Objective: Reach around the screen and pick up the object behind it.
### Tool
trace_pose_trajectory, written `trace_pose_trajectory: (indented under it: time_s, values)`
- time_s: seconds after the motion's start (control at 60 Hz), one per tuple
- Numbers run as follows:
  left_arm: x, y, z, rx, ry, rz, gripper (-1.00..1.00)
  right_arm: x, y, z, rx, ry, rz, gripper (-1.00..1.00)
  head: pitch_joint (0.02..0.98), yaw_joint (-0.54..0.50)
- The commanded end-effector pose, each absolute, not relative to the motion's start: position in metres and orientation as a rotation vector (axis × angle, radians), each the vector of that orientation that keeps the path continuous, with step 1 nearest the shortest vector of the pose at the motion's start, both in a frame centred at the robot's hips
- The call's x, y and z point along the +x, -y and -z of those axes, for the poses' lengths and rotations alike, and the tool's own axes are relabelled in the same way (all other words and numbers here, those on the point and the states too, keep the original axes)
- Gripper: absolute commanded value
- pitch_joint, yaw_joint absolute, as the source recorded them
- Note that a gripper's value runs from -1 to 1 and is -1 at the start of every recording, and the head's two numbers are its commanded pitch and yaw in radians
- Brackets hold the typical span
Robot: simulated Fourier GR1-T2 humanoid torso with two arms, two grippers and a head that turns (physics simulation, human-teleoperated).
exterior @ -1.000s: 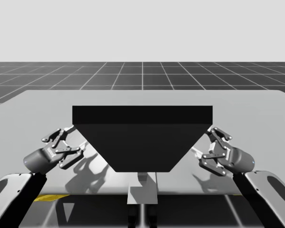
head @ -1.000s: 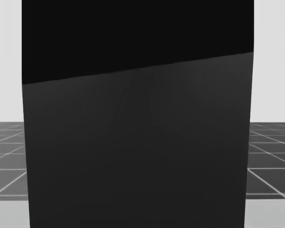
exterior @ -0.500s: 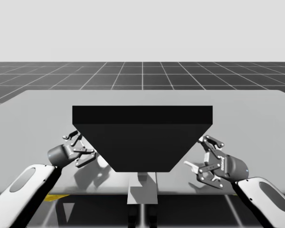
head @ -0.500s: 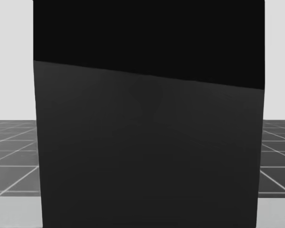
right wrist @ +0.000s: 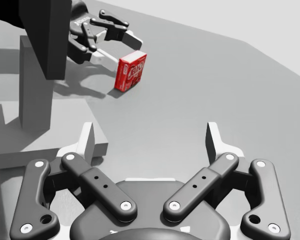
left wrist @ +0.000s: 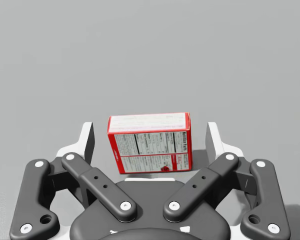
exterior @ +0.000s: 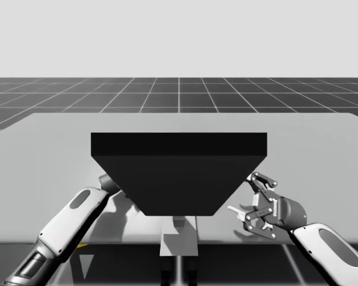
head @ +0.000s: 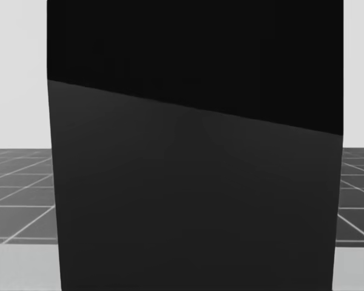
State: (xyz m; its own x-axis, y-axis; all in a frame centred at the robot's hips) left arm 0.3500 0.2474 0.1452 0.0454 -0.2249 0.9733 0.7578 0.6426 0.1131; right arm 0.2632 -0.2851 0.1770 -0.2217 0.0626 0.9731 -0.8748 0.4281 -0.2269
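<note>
Behind the tall, flat black screen point(exterior: 179, 173), on the pale grey table point(exterior: 322, 155): a small red rectangular cardboard box point(left wrist: 150, 144). Stands upright on the table, apart from the screen, on the side away from the torso. Turns toward the left wrist camera a red-bordered face with a white panel of fine black print, and above that a white band with faint print. Turns toward the right wrist camera another face in solid red with white lettering, next to a narrow red side with smaller white lettering. Throws a short dark shadow on the table at its foot, toward the screen's grey post point(right wrist: 35, 85).

Around the screen's left edge in the high view: the white-and-grey left arm point(exterior: 71, 223), slanting up from the bottom and passing behind the screen's lower left corner. At its end, behind the screen and level with the box: the left gripper point(left wrist: 151, 137). Straddles the box with both white-tipped fingers point(left wrist: 87, 140) spread, a strip of grey table on either side, neither finger touching the cardboard; open, gripping nothing.

Just beside the screen's lower right edge in the high view: the dark right gripper point(exterior: 247, 199). Hovers over bare table with fingers held wide apart; open. Points past the screen's edge toward the box and the left gripper, both well ahead.
</note>
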Motion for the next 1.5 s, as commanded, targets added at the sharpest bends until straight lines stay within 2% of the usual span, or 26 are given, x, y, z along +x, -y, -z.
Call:
trace_pose_trajectory:
  time_s: [0.017,0.283,0.3,0.317,0.333,0.367,0.4,0.55,0.65,0.8,1.0,1.117,1.25,1.267,1.5]
  values:
    - [0.362,-0.236,-0.134,-0.518,1.303,0.796,-1.00,0.263,0.285,-0.174,0.745,1.544,-1.038,-1.00,0.139,0.02]
    - [0.375,-0.234,-0.118,-0.554,1.266,0.758,-1.00,0.261,0.283,-0.172,0.741,1.543,-1.047,-1.00,0.141,0.02]
    - [0.375,-0.235,-0.117,-0.553,1.264,0.754,-0.90,0.261,0.283,-0.172,0.741,1.544,-1.048,-1.00,0.141,0.02]
    - [0.375,-0.235,-0.117,-0.553,1.266,0.751,-0.62,0.261,0.283,-0.172,0.741,1.544,-1.049,-1.00,0.141,0.02]
    - [0.375,-0.235,-0.116,-0.558,1.267,0.744,0.19,0.261,0.283,-0.172,0.741,1.546,-1.050,-1.00,0.141,0.02]
    - [0.376,-0.235,-0.116,-0.575,1.259,0.735,0.83,0.261,0.283,-0.172,0.742,1.546,-1.051,-1.00,0.140,0.02]
    - [0.376,-0.236,-0.117,-0.587,1.252,0.718,0.95,0.260,0.283,-0.173,0.742,1.549,-1.052,-1.00,0.138,0.02]
    - [0.373,-0.239,-0.125,-0.581,1.272,0.726,1.00,0.259,0.283,-0.172,0.738,1.554,-1.051,-1.00,0.137,0.01]
    - [0.366,-0.247,-0.140,-0.563,1.307,0.724,1.00,0.259,0.284,-0.173,0.738,1.560,-1.045,-1.00,0.136,0.01]
    - [0.353,-0.270,-0.156,-0.478,1.347,0.725,1.00,0.259,0.285,-0.174,0.734,1.566,-1.044,-1.00,0.132,0.00]
    - [0.338,-0.315,-0.176,-0.367,1.396,0.665,1.00,0.259,0.285,-0.175,0.733,1.571,-1.047,-1.00,0.127,0.00]
    - [0.333,-0.330,-0.191,-0.316,1.424,0.653,1.00,0.259,0.284,-0.176,0.731,1.573,-1.047,-1.00,0.124,0.00]
    - [0.326,-0.345,-0.217,-0.263,1.478,0.648,1.00,0.259,0.284,-0.176,0.728,1.574,-1.049,-1.00,0.122,0.00]
    - [0.324,-0.349,-0.228,-0.246,1.504,0.646,1.00,0.259,0.284,-0.176,0.728,1.574,-1.049,-1.00,0.121,0.00]
    - [0.315,-0.358,-0.287,-0.175,1.625,0.651,1.00,0.259,0.284,-0.175,0.723,1.578,-1.049,-1.00,0.120,-0.01]
